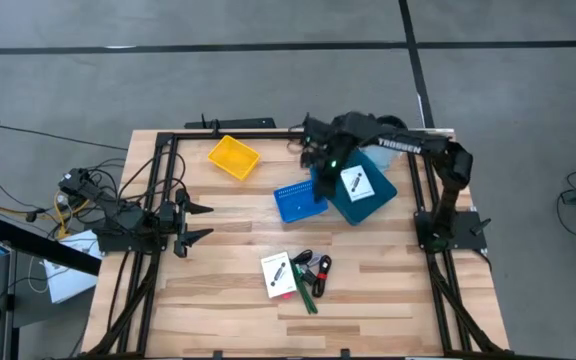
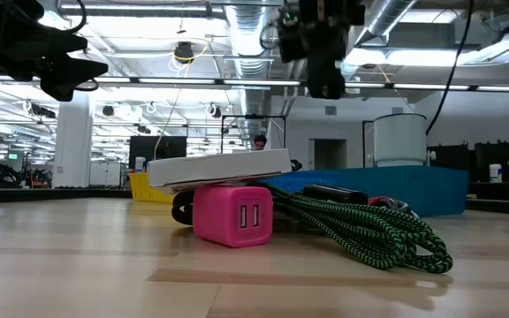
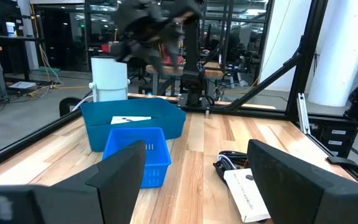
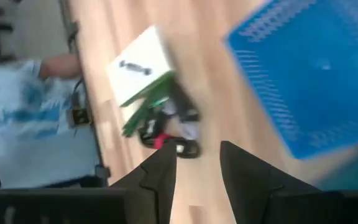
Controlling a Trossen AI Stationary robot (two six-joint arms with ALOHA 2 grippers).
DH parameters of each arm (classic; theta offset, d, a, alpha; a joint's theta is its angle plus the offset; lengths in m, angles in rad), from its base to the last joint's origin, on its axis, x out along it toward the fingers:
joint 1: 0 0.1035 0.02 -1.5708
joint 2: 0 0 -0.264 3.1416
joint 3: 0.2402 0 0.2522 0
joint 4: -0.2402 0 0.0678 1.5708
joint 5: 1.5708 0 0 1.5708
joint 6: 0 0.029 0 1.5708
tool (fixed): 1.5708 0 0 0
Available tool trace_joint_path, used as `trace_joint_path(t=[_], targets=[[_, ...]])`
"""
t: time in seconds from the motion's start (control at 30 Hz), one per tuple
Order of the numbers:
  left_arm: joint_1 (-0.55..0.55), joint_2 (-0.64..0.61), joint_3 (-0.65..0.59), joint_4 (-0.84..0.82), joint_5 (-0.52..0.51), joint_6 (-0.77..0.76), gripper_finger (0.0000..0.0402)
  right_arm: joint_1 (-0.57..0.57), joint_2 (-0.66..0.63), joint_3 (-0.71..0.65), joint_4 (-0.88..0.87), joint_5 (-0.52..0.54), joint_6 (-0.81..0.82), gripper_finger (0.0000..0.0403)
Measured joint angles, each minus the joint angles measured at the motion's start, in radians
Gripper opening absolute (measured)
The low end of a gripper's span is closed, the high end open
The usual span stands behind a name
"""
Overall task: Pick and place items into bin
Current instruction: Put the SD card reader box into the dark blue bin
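A pile of items lies on the wooden table near its front: a white card (image 1: 278, 273), a black-and-green cord (image 2: 369, 230), a pink-red block (image 2: 232, 215) and small black pieces (image 1: 301, 258). In the low view the card (image 2: 219, 165) rests on the block. Another white card (image 1: 355, 183) lies inside the large blue bin (image 1: 378, 200). My right gripper (image 4: 197, 149) hangs above the small blue basket (image 1: 300, 200), slanting down, open, with nothing between its fingers. My left gripper (image 3: 196, 149) waits open at the table's left side.
A yellow basket (image 1: 233, 157) stands at the far left of the table. The small blue basket leans against the bin's left side. Black frame posts (image 1: 438, 240) run along both side edges. Bare wood lies between the pile and the baskets.
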Motion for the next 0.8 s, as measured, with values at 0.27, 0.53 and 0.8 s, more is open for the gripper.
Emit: trace_joint_path(t=[0.27, 0.53, 0.8], targets=[[0.0, 0.0, 0.0, 0.0, 0.0, 0.0, 0.0272, 0.253, -0.064, -0.085, 0.222, 0.061, 0.086, 0.0119], [0.0, 0.0, 0.0, 0.0, 0.001, 0.0, 0.0272, 0.487, -0.243, -0.342, 0.415, 0.634, 0.334, 0.0119], [0.0, 0.0, 0.0, 0.0, 0.0, 0.0, 0.0272, 0.761, -0.424, -0.595, 0.705, 1.169, 0.607, 0.0118]])
